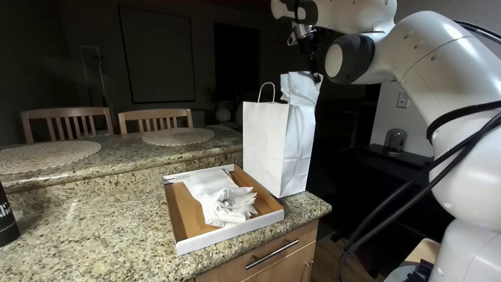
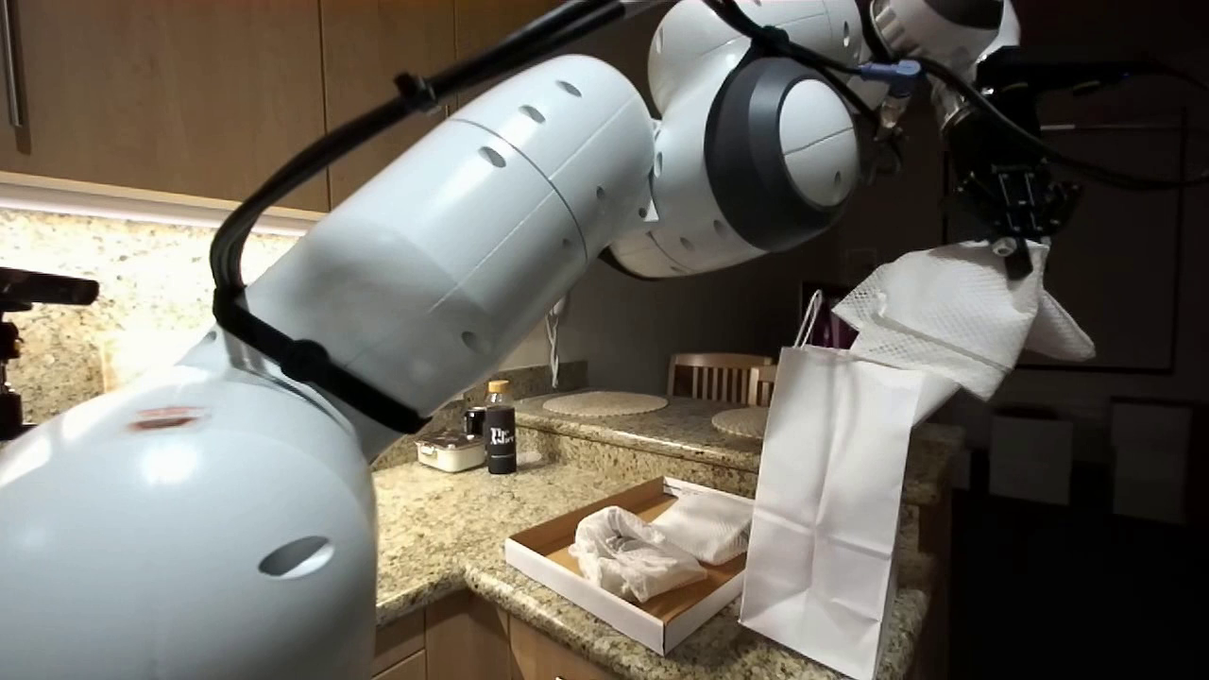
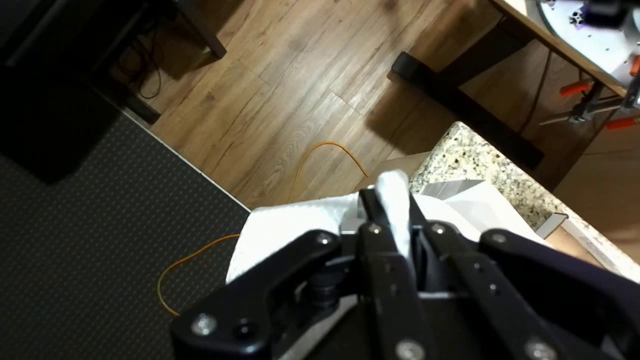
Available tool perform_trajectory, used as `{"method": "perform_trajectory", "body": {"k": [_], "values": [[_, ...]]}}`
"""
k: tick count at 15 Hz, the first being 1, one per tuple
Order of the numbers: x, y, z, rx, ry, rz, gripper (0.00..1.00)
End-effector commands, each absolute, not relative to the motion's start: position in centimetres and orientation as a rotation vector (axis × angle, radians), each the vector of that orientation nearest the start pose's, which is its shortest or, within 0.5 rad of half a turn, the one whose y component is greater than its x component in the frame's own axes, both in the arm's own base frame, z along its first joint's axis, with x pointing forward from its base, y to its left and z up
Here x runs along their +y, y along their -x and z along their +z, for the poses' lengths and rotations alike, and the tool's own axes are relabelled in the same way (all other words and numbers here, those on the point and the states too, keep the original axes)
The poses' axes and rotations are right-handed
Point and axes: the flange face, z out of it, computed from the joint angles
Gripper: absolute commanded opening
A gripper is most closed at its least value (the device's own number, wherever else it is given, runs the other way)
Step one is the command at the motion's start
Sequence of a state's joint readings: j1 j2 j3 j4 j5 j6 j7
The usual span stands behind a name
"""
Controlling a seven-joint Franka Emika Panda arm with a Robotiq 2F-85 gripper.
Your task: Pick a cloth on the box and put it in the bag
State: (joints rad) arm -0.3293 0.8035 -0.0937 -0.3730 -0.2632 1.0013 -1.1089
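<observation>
Jaws clamp one cloth near one bag, two white pieces lying in one box

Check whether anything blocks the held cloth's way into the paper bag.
Nothing visible, except perhaps the rim of the white paper bag, where the white cloth hangs from the gripper; the bag's mouth is hidden.

Your arm is glossy white and rounded, dotted with oval recesses. You have a dark grey collar around a pale round cap, thick black cables, a black strap, a blue connector and a reddish marking too blurred to read. Your gripper is black, its linkages studded with bright round screw heads.
</observation>
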Motion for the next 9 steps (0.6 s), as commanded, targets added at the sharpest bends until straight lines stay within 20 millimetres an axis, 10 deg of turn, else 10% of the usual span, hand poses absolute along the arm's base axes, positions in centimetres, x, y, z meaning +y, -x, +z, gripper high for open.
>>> {"method": "perform_trajectory", "body": {"k": [1, 9], "values": [[-26.4, -62.8, 61.2, -1.024, 3.130, 0.500, 0.07], [-17.6, -68.0, 64.0, -1.256, 3.418, 0.469, 0.07]]}}
